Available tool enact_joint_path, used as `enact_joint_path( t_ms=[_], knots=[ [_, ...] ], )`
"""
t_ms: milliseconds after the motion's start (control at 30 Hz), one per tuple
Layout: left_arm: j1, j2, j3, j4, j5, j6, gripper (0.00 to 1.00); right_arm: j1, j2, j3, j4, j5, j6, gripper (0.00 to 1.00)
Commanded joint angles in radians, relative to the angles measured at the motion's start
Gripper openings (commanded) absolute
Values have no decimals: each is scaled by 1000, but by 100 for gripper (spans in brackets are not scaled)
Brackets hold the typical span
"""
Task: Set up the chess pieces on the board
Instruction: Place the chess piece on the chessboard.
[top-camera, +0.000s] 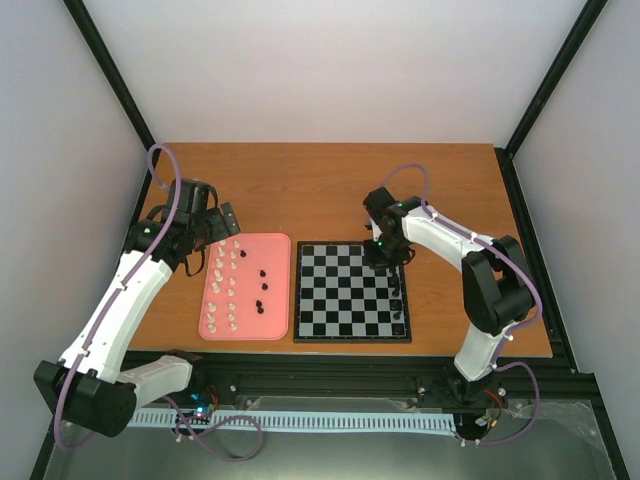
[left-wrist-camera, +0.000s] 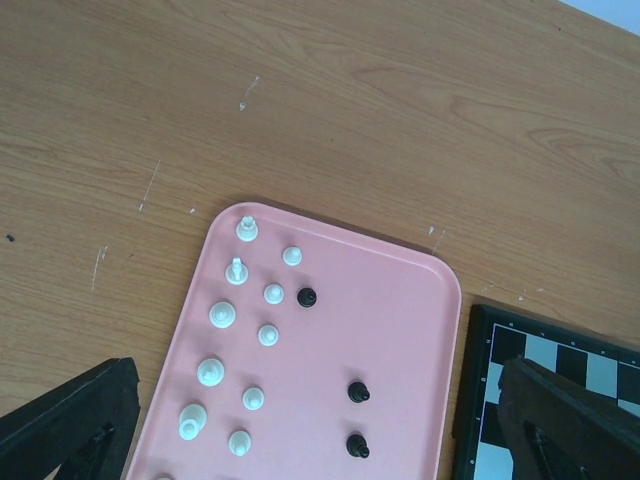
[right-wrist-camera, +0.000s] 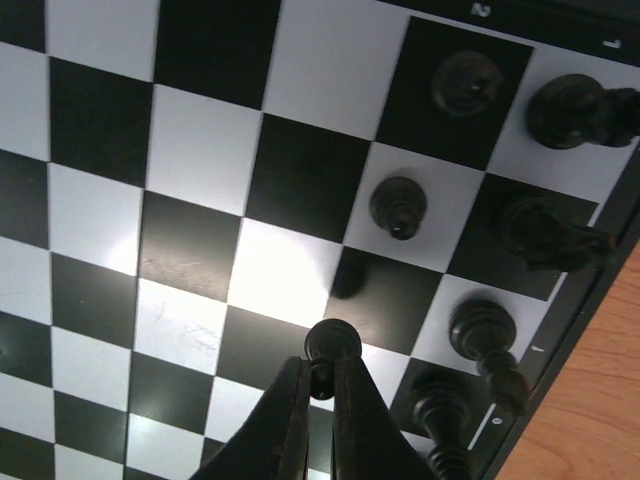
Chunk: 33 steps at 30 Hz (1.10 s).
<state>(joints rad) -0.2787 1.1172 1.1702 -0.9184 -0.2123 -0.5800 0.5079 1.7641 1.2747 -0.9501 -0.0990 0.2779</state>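
Note:
The checkered board (top-camera: 330, 300) lies right of a pink tray (top-camera: 277, 290). My right gripper (top-camera: 385, 262) hovers over the board's far right part, shut on a black pawn (right-wrist-camera: 333, 345) held a little above the squares. Several black pieces (right-wrist-camera: 398, 207) stand along the board's right side (top-camera: 400, 300). On the tray (left-wrist-camera: 400, 320) rest several white pieces (left-wrist-camera: 222, 314) in two columns and several black pieces (left-wrist-camera: 358, 392). My left gripper (left-wrist-camera: 318, 400) hangs open above the tray's far end (top-camera: 215, 225), nothing between its fingers (left-wrist-camera: 70, 430).
The wooden table (top-camera: 320, 190) stretches behind the tray and board. A black frame rail (top-camera: 330, 385) runs along the near edge, and dark corner posts (top-camera: 545, 80) rise at the back. The board's dark rim (left-wrist-camera: 470, 400) sits close to the tray's edge.

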Motion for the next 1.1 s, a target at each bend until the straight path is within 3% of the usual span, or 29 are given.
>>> enact_joint_path(
  t_ms=[0, 800, 1067],
  knots=[
    [4, 3, 0, 15, 1, -9, 100, -38, -14, -24, 36, -15, -19, 3],
    [4, 7, 2, 12, -3, -9, 100, -62, 40, -39, 65, -8, -28, 3],
    [4, 12, 3, 12, -3, -8, 100, -62, 39, -32, 64, -14, -35, 16]
  ],
)
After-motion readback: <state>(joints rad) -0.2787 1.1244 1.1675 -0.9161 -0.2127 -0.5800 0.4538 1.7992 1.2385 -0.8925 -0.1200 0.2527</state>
